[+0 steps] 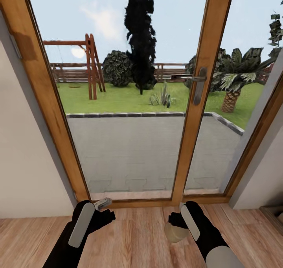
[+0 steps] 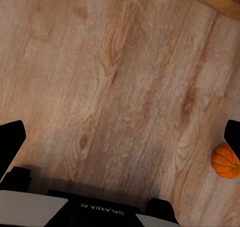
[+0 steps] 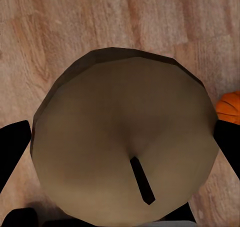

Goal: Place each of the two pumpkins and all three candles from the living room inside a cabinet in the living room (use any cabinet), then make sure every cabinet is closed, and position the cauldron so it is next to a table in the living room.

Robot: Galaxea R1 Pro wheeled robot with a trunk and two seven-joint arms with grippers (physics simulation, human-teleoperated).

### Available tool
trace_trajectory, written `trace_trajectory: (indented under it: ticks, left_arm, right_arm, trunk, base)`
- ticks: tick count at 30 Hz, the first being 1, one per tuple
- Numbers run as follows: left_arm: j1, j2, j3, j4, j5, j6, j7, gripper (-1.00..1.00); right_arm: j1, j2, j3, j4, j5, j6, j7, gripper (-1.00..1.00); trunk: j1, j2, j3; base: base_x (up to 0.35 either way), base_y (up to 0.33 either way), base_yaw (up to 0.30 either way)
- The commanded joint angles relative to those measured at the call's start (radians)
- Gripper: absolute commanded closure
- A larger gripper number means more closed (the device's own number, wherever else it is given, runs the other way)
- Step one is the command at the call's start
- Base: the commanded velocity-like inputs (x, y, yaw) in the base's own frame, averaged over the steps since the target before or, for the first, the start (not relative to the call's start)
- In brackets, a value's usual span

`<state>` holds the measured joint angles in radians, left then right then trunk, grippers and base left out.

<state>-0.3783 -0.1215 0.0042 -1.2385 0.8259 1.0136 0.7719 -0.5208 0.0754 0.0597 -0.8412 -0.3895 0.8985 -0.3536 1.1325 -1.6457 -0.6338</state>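
The right gripper [image 1: 179, 220] clasps a stubby grey-beige cylindrical candle [image 3: 125, 142] above the wood-plank floor [image 1: 137, 236]. The left gripper [image 2: 120, 137] stands released, a ribbed orange pumpkin [image 2: 226, 161] near its 3 o'clock, absent overhead.

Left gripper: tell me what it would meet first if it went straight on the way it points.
Probably the bare light-brown wood plank floor, dead ahead of the open left gripper. The small orange ribbed pumpkin lies off to the side, likely missed.
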Motion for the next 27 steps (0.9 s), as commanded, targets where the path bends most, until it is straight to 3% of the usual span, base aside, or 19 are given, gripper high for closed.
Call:
trace_trajectory:
  ticks: [1, 9, 27]
  left_arm:
    - [-0.001, 0.0, 0.0, -0.001, 0.01, 0.002, 0.01, -1.0]
    - [-0.001, 0.0, 0.0, -0.001, 0.01, 0.002, 0.01, -1.0]
    - [-0.001, 0.0, 0.0, -0.001, 0.01, 0.002, 0.01, -1.0]
  right_arm:
    - [-0.001, 0.0, 0.003, -0.001, -0.011, 0.002, -0.01, 1.0]
    - [0.0, 0.0, 0.003, -0.001, -0.011, 0.002, -0.01, 1.0]
    - [0.0, 0.0, 0.002, -0.001, -0.011, 0.006, -0.011, 1.0]
  trunk:
    - [-0.004, 0.007, 0.002]
    - [-0.035, 0.063, 0.027]
    - [-0.035, 0.063, 0.016]
  base:
    - [0.0, 0.0, 0.0]
    - [0.0, 0.0, -0.002]
    - [0.0, 0.0, -0.237]
